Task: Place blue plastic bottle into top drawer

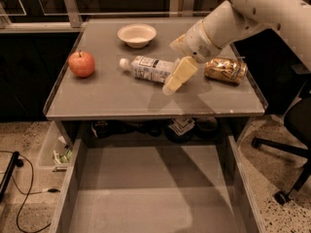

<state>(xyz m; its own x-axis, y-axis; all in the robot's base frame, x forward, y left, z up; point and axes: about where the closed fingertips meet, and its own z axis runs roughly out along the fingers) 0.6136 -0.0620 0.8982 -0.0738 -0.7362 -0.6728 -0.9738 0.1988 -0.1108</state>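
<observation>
The blue plastic bottle (147, 67) lies on its side near the middle of the grey tabletop (112, 98), white cap pointing left. My gripper (171, 66) is open at the bottle's right end. One cream finger (179, 75) reaches down in front of the bottle's base and the other shows behind it. I cannot tell if either one touches the bottle. The top drawer (146, 198) is pulled out below the table's front edge, and its grey floor is bare.
A red apple (81, 63) sits at the table's left and a white bowl (137, 34) at the back. A gold-brown drink can (225, 69) lies right of the gripper. A chair base (282, 152) stands on the floor to the right. A cable (19, 198) lies on the floor to the left.
</observation>
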